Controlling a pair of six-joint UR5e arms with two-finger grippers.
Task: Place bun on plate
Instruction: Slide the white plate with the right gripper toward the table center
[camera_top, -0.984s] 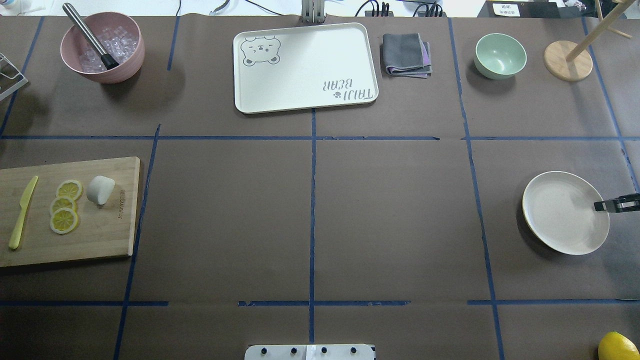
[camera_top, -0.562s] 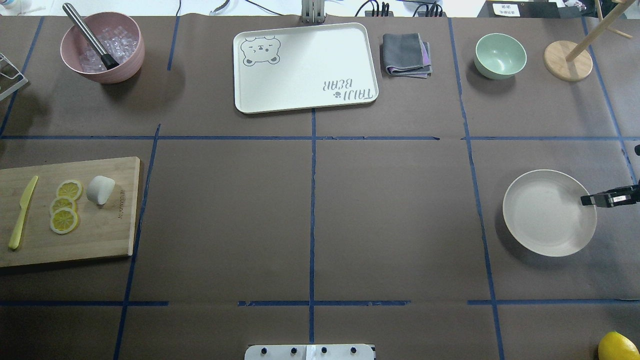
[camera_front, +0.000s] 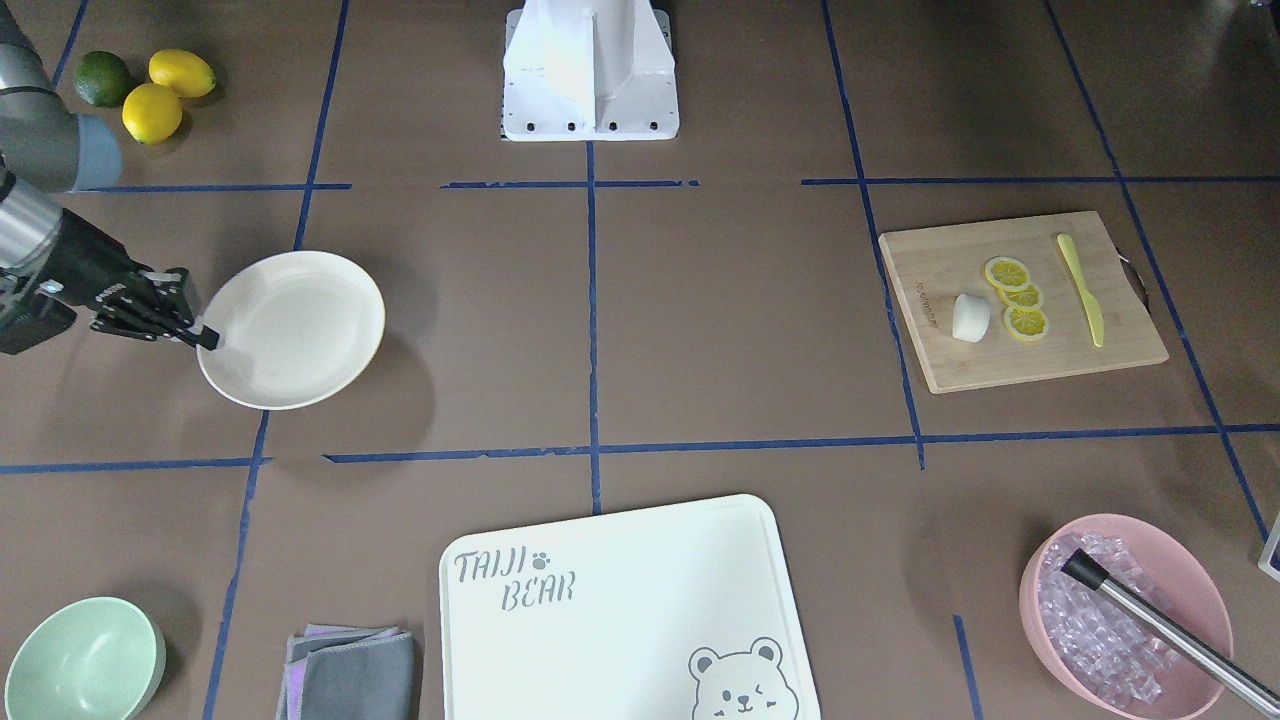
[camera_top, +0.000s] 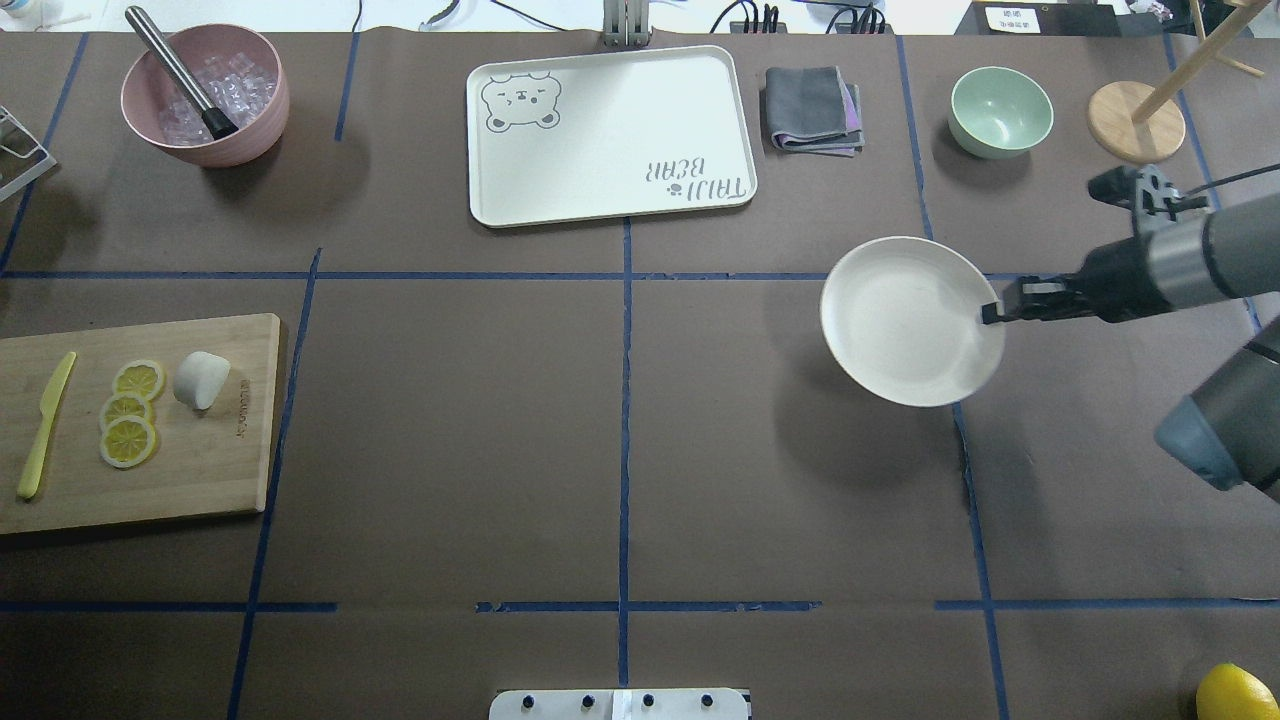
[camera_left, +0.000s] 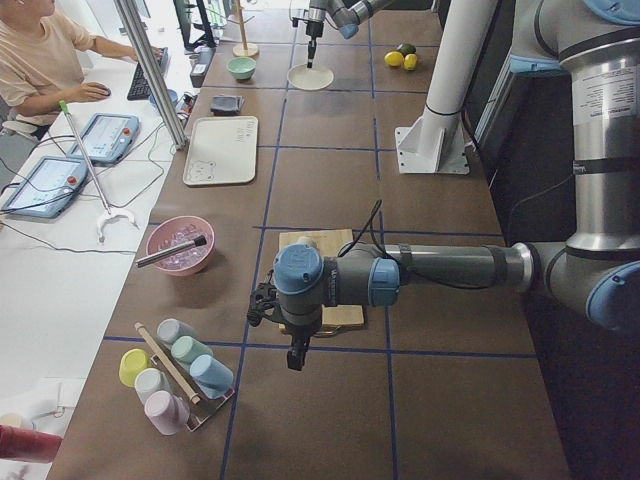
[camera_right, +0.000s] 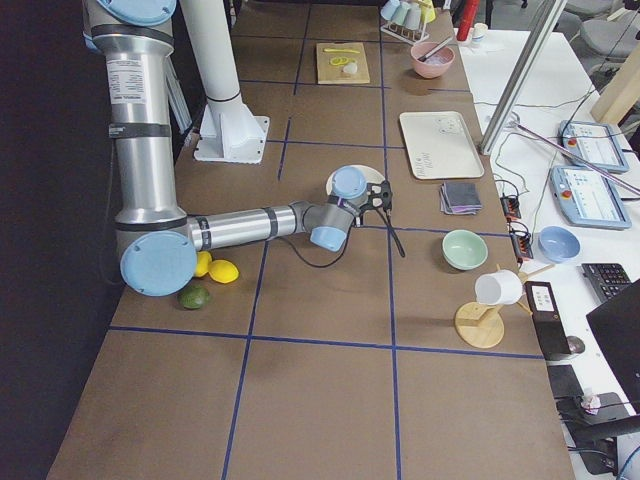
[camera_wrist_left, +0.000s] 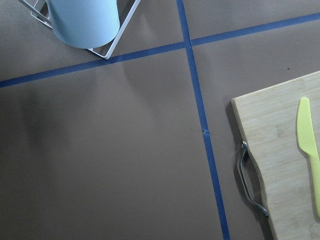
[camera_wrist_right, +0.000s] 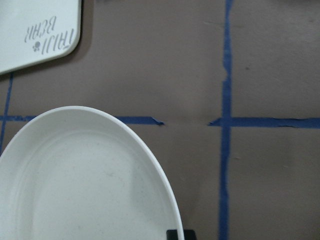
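Observation:
The white bun (camera_top: 201, 379) lies on a wooden cutting board (camera_top: 200, 470) at the table's left, beside three lemon slices (camera_top: 128, 420). The cream plate (camera_top: 905, 320) hangs tilted above the table right of centre, its shadow on the paper below. My right gripper (camera_top: 990, 313) is shut on the plate's right rim. From across the table, that gripper (camera_front: 207, 338) pinches the plate (camera_front: 295, 330) at its edge. My left gripper (camera_left: 297, 358) shows only in the exterior left view, low near the board's outer end; open or shut I cannot tell.
A yellow knife (camera_top: 45, 425) lies on the board. At the back stand a pink bowl of ice (camera_top: 250, 110), a bear-printed tray (camera_top: 610, 135), a folded cloth (camera_top: 812, 108), a mint bowl (camera_top: 1000, 110) and a wooden stand (camera_top: 1135, 120). A lemon (camera_top: 1235, 692) sits front right.
The right gripper has carried the plate left and toward the table's far side, off the surface. More of the right arm now shows. The bun has not moved.

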